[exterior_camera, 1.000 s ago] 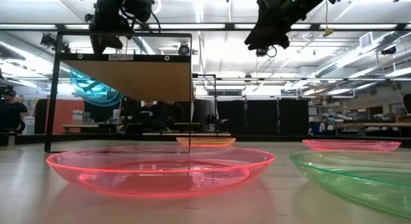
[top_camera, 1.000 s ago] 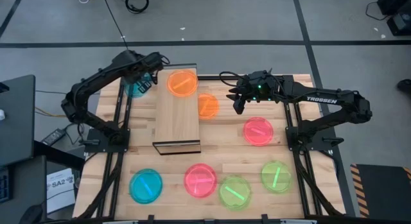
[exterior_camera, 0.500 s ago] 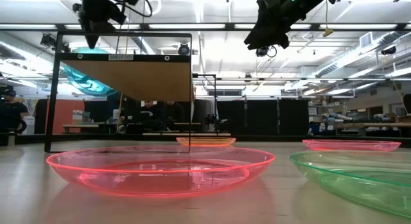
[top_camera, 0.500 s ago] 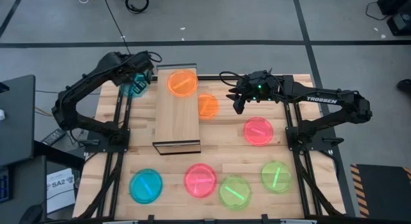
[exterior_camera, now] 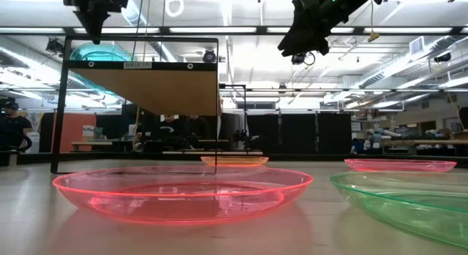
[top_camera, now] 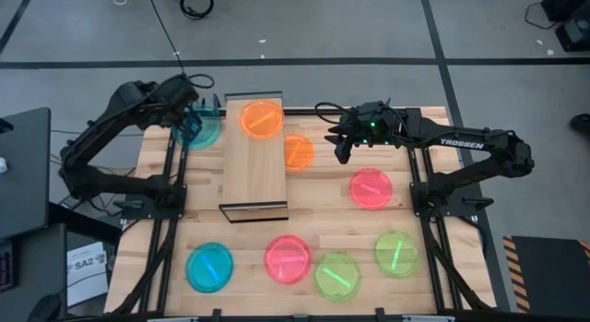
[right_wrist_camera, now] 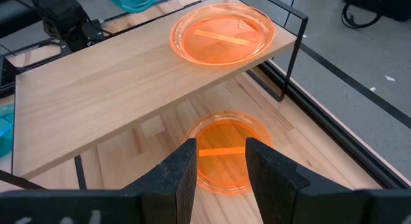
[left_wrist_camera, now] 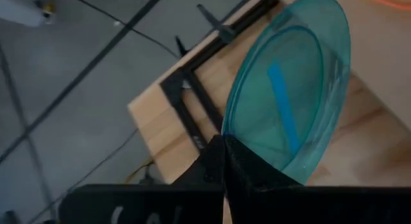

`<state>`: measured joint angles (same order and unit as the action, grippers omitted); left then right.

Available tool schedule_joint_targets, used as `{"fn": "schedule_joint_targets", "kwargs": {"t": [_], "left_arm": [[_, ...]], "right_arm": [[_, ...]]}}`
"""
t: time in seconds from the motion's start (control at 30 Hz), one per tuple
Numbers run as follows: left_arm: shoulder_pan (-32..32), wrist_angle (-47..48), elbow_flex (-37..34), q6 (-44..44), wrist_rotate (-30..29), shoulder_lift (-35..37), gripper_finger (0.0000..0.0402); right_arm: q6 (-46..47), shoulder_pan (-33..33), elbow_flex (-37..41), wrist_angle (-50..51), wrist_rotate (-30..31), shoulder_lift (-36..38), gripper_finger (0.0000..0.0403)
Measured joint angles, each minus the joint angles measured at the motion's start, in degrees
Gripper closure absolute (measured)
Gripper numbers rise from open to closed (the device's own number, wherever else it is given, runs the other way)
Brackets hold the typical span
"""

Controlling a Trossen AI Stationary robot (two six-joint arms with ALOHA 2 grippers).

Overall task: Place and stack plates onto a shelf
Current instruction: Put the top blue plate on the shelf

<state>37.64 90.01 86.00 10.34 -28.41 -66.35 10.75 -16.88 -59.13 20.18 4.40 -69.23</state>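
My left gripper (top_camera: 187,117) is shut on a teal plate (top_camera: 202,130) with a blue stripe, held in the air off the far left corner of the shelf (top_camera: 253,165). In the low view this plate (exterior_camera: 99,52) shows at shelf-top height. An orange plate (top_camera: 262,118) lies on the shelf's far end. My right gripper (top_camera: 340,150) hovers open to the right of the shelf, beside a second orange plate (top_camera: 298,151) that lies flat on the tabletop; the right wrist view shows that plate (right_wrist_camera: 221,153) just beyond the fingers. My left gripper pinches the teal plate's rim (left_wrist_camera: 229,124) between its two shut fingers, at the plate's far-left edge. The plate (left_wrist_camera: 289,89) juts out beyond the fingertips toward the shelf, tilted and lifted clear of both table and shelf.
More plates lie flat on the slatted tabletop: pink (top_camera: 371,187) to the right, then teal (top_camera: 209,267), pink (top_camera: 289,258) and two green (top_camera: 337,275) (top_camera: 396,254) along the near side. The shelf's board (right_wrist_camera: 115,89) is bare in front of the orange plate. Dark frame rails run down both table sides.
My left gripper has risen and moved toward the table's left edge, staying shut on the teal plate. The plate has come up from below shelf height to the level of the shelf top and tipped from hanging toward flatter.
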Motion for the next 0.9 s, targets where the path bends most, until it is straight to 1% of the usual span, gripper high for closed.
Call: {"fn": "schedule_joint_targets", "kwargs": {"t": [0.13,0.33,0.47,0.6,0.73,0.8,0.9], "left_arm": [[0.0,0.0,0.0,0.0,6.5,1.8,0.0399],[0.0,0.0,0.0,0.3,19.3,2.9,0.0399],[0.0,0.0,0.0,2.7,26.6,2.6,0.0399],[0.0,-1.3,0.0,5.3,32.4,2.6,0.0399],[0.0,-3.0,0.0,8.0,35.9,2.6,0.0399],[-0.1,-3.6,0.0,8.9,36.6,2.6,0.0399],[-2.1,-5.2,-0.2,10.6,37.1,1.8,0.0399]], "right_arm": [[0.0,0.0,0.0,0.0,0.0,0.0,0.0263],[0.0,0.0,0.0,0.0,0.0,0.0,0.0263],[0.0,0.0,0.0,0.0,0.0,0.0,0.0263],[0.0,0.0,0.0,0.0,0.0,0.0,0.0263],[0.0,0.0,0.0,0.0,0.0,0.0,0.0263],[0.0,0.0,0.0,0.0,0.0,0.0,0.0263],[-0.2,0.0,0.0,0.0,0.0,0.0,0.0263]]}}
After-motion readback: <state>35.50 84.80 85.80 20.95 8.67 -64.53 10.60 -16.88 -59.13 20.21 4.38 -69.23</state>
